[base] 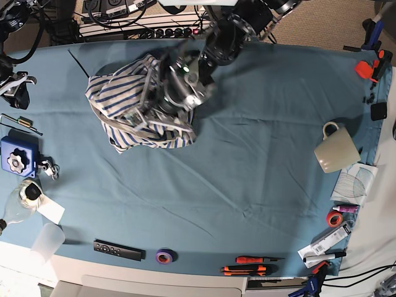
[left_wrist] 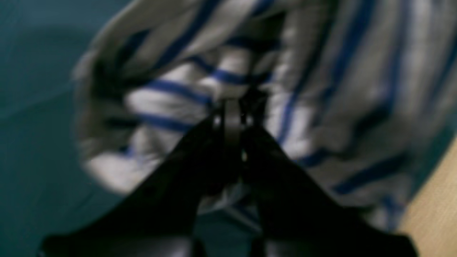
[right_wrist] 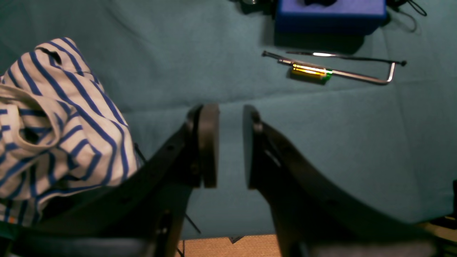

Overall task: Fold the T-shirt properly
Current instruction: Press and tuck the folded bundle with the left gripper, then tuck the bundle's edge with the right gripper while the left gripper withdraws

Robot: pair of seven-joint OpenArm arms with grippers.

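The T-shirt (base: 124, 102), white with thin blue stripes, lies bunched in a heap on the teal tablecloth (base: 247, 167) at the back left. In the left wrist view its folds (left_wrist: 321, 89) fill the blurred frame. My left gripper (left_wrist: 232, 110) is shut on a fold of the cloth, and its arm (base: 192, 80) reaches down from the table's far side onto the heap. My right gripper (right_wrist: 230, 142) hovers open over bare tablecloth with nothing between its pads. The shirt (right_wrist: 53, 121) lies to one side, apart from it.
A blue box (right_wrist: 330, 16) and a metal hex key (right_wrist: 342, 69) lie ahead of the right gripper. A cream mug (base: 337, 151) stands at the right. A remote (base: 117, 249), a tape roll (base: 164, 255) and hand tools (base: 247, 265) line the front edge.
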